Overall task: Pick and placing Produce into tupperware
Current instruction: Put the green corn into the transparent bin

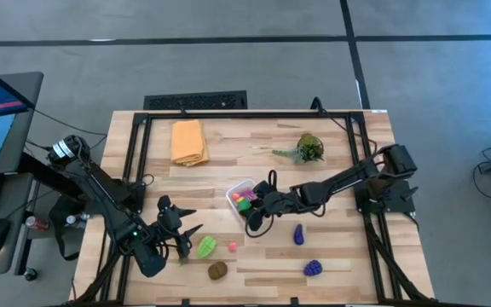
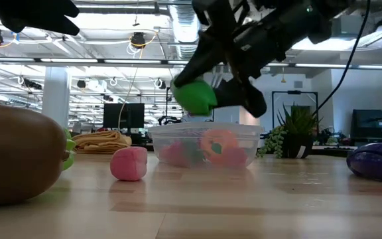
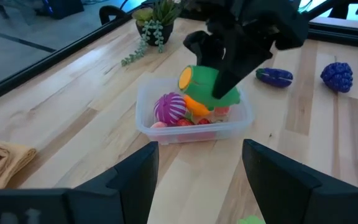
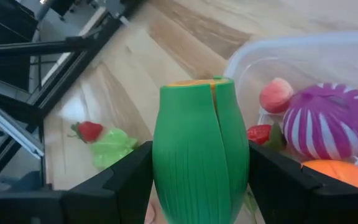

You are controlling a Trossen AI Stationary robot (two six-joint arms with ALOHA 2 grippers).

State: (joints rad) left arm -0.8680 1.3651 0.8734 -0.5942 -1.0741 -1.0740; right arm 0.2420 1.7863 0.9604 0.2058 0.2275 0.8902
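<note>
The clear tupperware [image 1: 239, 193] stands mid-table and holds a purple-striped piece [image 4: 331, 121], an orange one, a red one and a pink one. My right gripper [image 1: 255, 207] hovers over its near edge, shut on a green produce piece [image 4: 199, 146] with an orange cut end. Near the front edge, my left gripper [image 1: 185, 235] is open with nothing between its fingers. A green leafy piece [image 1: 206, 247], a pink piece [image 1: 231, 246], a brown one [image 1: 217, 270], a purple one [image 1: 299, 234] and a blue one [image 1: 313, 268] lie loose on the table. My right gripper pinches the green piece by its two long sides [image 4: 166, 168] between its two fingers [image 4: 126, 183]. The fingers slant down from the table's right side and lie along the piece. The piece is lifted clear, above the tupperware's rim [image 3: 197, 127], its orange end [image 3: 186, 79] pointing away from the wrist.
A folded orange-yellow cloth [image 1: 189, 141] lies at the far left and a small plant sprig [image 1: 307, 148] at the far right. Black frame rails [image 1: 135, 153] run along the table's sides. A small red piece [image 4: 89, 130] lies beside the green leafy one.
</note>
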